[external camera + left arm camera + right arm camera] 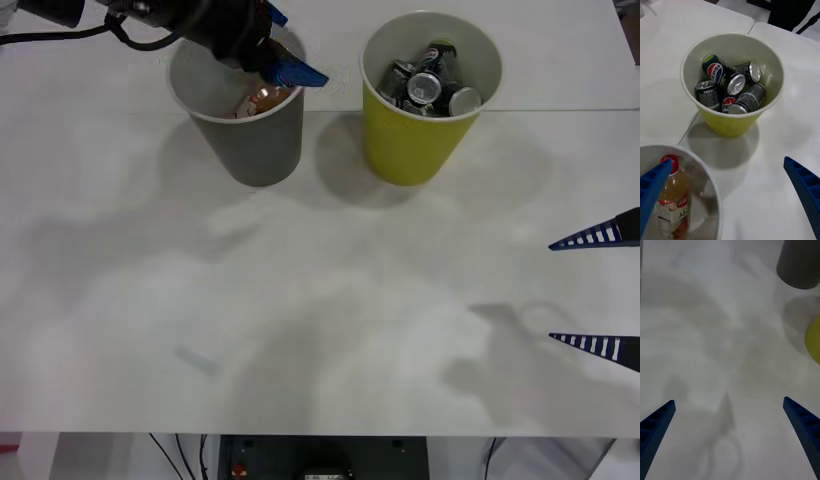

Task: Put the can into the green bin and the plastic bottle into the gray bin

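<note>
The gray bin (255, 140) stands at the back left of the table, and the plastic bottle (672, 198) with its red cap and amber liquid lies inside it. My left gripper (292, 46) hovers open over that bin's rim, holding nothing. To its right stands the green bin (405, 150), with several dark cans (730, 84) piled inside. My right gripper (600, 290) is open at the table's right edge, well apart from both bins. In the right wrist view the gray bin (799, 266) and the green bin (814, 339) lie far beyond the open right gripper (730, 435).
A seam between two tabletops (560, 109) runs behind the bins. The white table (300, 330) stretches bare in front of the bins to its near edge, where cables hang below.
</note>
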You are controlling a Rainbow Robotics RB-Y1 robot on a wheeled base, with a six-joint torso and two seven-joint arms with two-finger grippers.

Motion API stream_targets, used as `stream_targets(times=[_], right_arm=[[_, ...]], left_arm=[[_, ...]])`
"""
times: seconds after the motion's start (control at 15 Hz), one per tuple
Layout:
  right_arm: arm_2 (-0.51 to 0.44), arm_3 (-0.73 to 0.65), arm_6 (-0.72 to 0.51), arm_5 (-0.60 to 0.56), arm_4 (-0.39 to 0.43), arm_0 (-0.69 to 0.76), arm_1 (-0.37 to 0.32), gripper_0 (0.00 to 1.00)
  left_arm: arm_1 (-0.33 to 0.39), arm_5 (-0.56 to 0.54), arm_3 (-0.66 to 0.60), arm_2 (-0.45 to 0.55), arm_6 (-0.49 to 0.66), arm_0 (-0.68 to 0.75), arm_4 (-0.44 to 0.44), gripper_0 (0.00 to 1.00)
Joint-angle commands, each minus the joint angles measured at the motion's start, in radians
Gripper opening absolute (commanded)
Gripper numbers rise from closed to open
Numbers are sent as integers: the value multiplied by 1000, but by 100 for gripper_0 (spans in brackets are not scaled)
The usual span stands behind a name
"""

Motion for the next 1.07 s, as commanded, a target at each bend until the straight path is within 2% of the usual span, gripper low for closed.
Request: stream_targets(times=[0.07, 0.2, 0.4, 0.67, 0.87, 1.07], right_arm=[[0, 0, 0, 0, 0, 0, 0, 100], [0, 0, 0, 0, 0, 0, 0, 100], [0, 0, 0, 0, 0, 0, 0, 100], [0, 0, 0, 0, 0, 0, 0, 100], [0, 0, 0, 0, 0, 0, 0, 100], [0, 0, 0, 0, 0, 0, 0, 100]], left_arm=[[111, 6, -140, 45, -18, 122, 68, 100], [155, 7, -219, 121, -70, 234, 103, 100], [186, 7, -300, 259, -181, 419, 156, 100], [233, 6, -386, 398, -369, 640, 209, 100], [233, 1, -459, 513, -527, 833, 232, 100], [232, -74, -518, 613, -670, 967, 238, 100]])
